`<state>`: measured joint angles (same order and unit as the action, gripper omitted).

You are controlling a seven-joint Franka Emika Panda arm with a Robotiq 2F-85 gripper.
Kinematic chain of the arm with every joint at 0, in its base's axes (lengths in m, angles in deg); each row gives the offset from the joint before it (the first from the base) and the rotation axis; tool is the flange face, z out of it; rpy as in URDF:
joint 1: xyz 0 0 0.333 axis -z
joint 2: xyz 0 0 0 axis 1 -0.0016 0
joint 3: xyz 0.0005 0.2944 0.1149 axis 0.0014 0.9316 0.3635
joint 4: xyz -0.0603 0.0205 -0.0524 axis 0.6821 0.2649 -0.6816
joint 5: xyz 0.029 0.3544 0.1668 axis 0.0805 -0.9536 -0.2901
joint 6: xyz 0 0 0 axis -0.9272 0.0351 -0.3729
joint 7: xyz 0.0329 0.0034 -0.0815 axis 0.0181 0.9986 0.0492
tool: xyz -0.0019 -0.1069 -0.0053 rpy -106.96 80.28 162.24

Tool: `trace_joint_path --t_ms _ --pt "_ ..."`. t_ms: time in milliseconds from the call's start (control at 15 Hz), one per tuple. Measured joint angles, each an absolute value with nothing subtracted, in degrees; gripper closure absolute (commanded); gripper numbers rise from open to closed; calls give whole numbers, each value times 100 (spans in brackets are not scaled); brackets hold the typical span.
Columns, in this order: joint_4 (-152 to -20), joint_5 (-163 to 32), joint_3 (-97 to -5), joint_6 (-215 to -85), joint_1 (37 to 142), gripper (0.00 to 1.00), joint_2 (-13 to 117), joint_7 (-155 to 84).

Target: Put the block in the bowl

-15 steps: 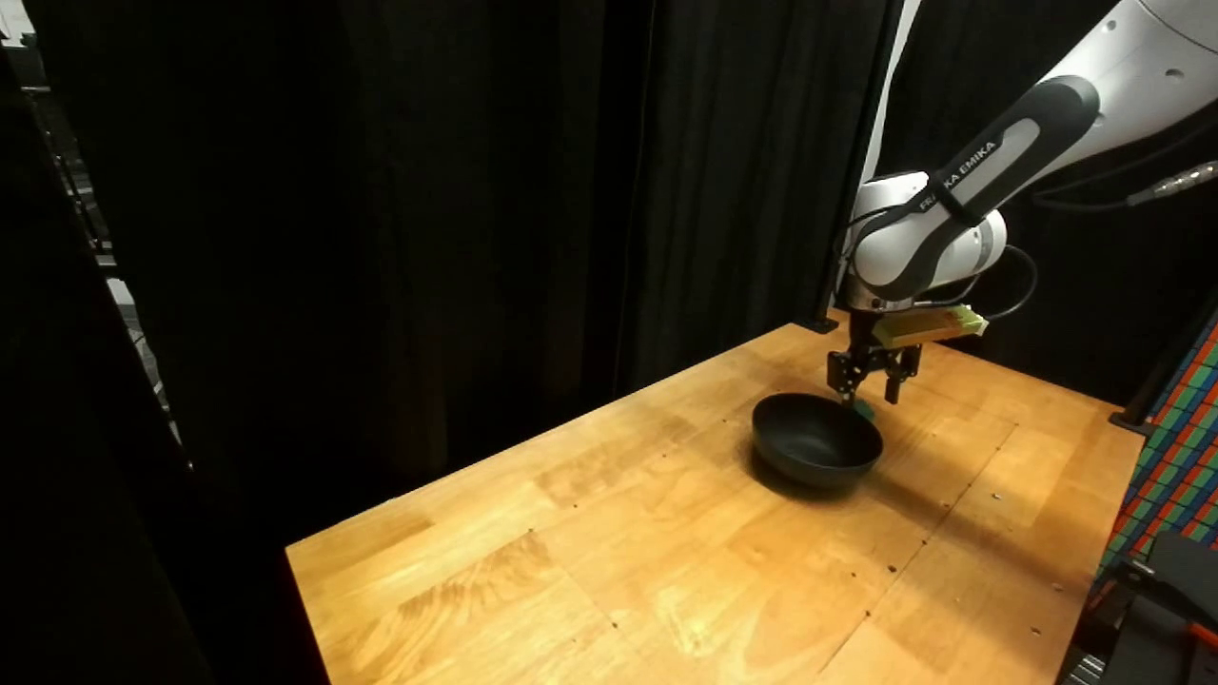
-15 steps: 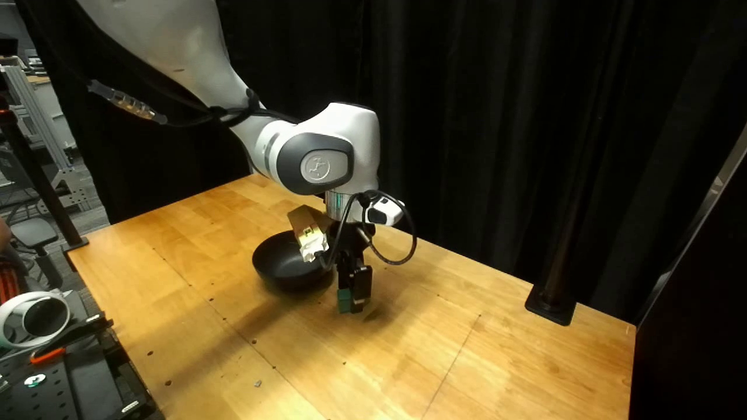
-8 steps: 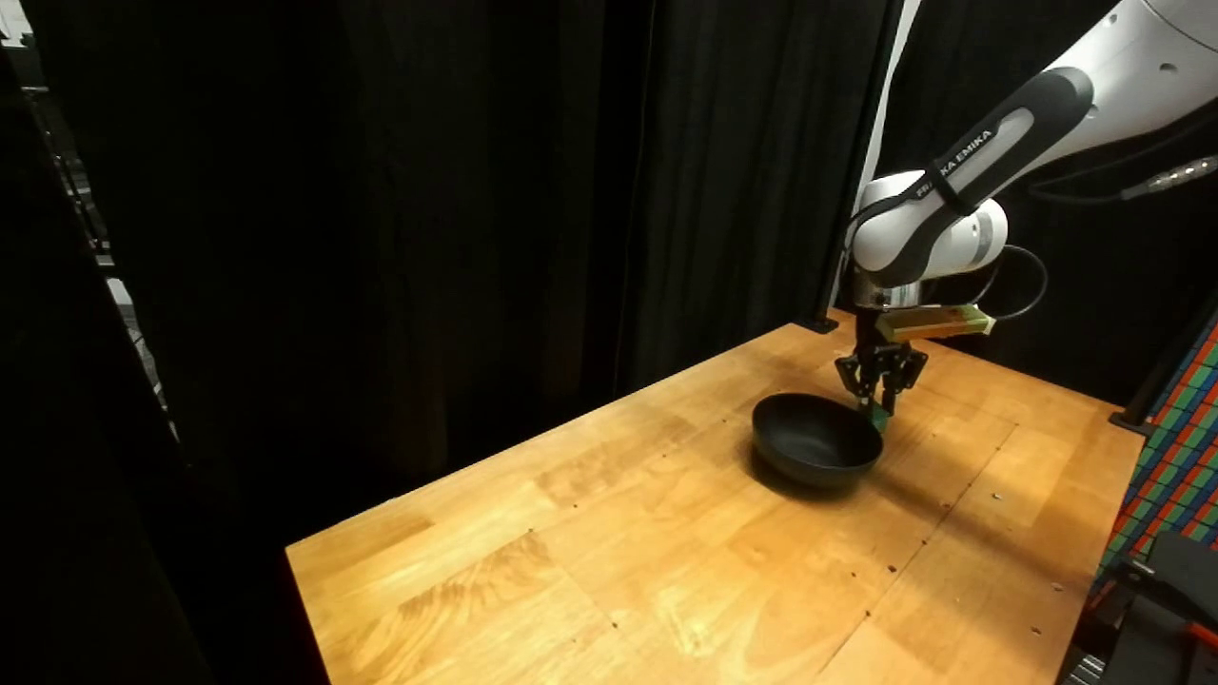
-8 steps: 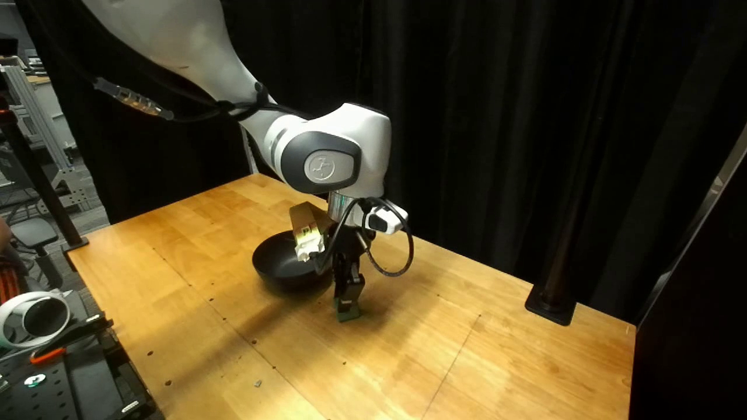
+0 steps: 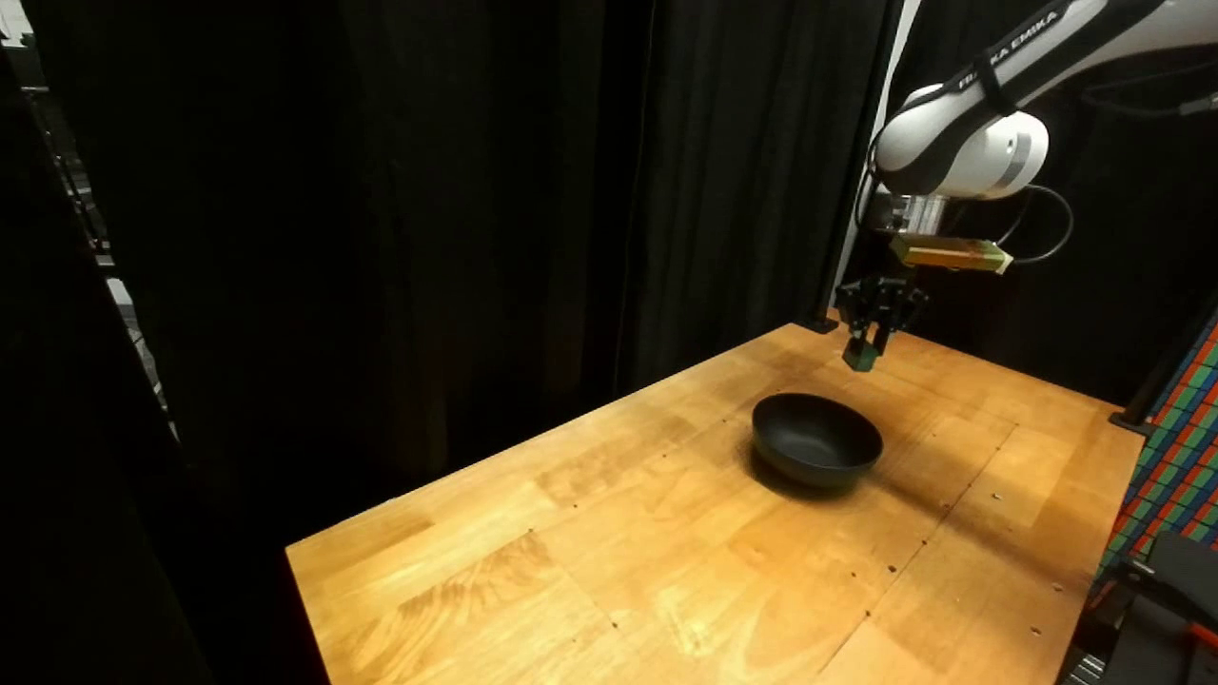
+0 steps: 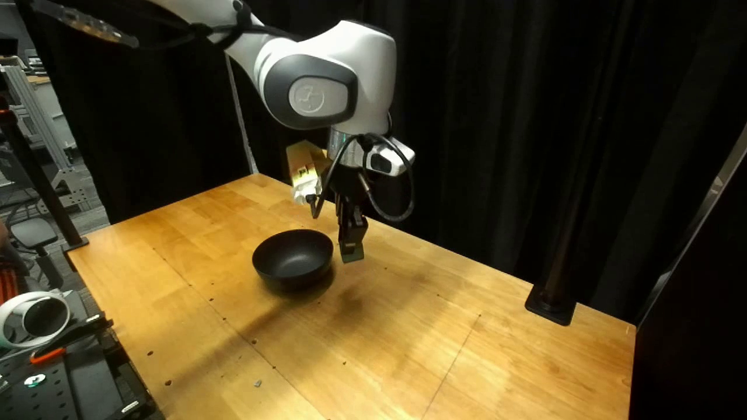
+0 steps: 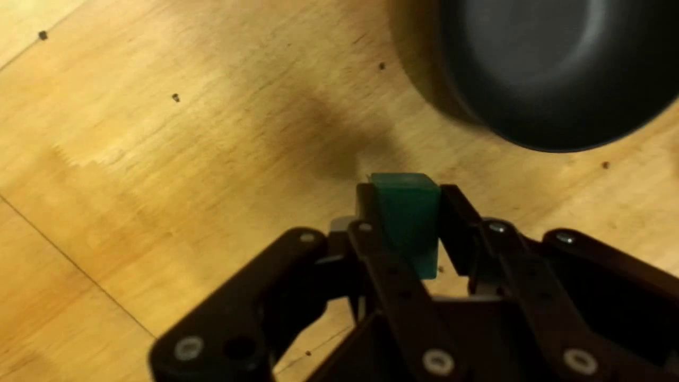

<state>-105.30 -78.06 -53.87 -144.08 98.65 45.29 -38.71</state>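
Wrist view: my gripper (image 7: pixel 407 199) is sitting along the bottom edge, and I'm pinching the green block (image 7: pixel 409 212) between two fingers (image 7: pixel 460 228).
Jaws: standing narrowed to the block's width, one finger touching each side; the block's far end is poking just past the tips.
Block: I'm holding it in the air above the table (image 5: pixel 618 571), near the bowl (image 7: pixel 562 119) but apart from it, hanging outside the rim.
Bowl: black, round, sitting upright on the wood; it's filling the upper right in the wrist view with the frame cutting part of it off, and it's showing whole in both exterior views.
Table: light wood, seams and small dark holes showing; a soft shadow (image 6: pixel 350 303) is lying on it below my fingers.
Arm (image 6: pixel 327 81): white and dark grey, hanging over the table, and I'm pointing the fingers down in both exterior views.
Cable (image 6: pixel 411 198): black, looping out beside my wrist in both exterior views.
Box (image 5: pixel 952 254): yellowish, riding next to my wrist, higher than the fingertips.
Curtain (image 5: pixel 495 238): black, hanging behind the table in both exterior views.
Pole (image 6: pixel 561 256): black, standing on a flat foot at the table's edge in an exterior view.
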Motion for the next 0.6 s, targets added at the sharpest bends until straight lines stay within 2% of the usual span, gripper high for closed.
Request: trace_joint_path --t_ms 133,200,267,600 --pt "-10584 -8301 -5237 -14004 9939 92 4819 -3645" --pt "-10602 -8536 -5175 -13758 9966 43 4899 -3554" --pt "-10620 -8738 -5138 -13535 9973 42 4939 -3512" --pt "-10665 -9231 -5119 -12725 9989 6 4929 -3510"
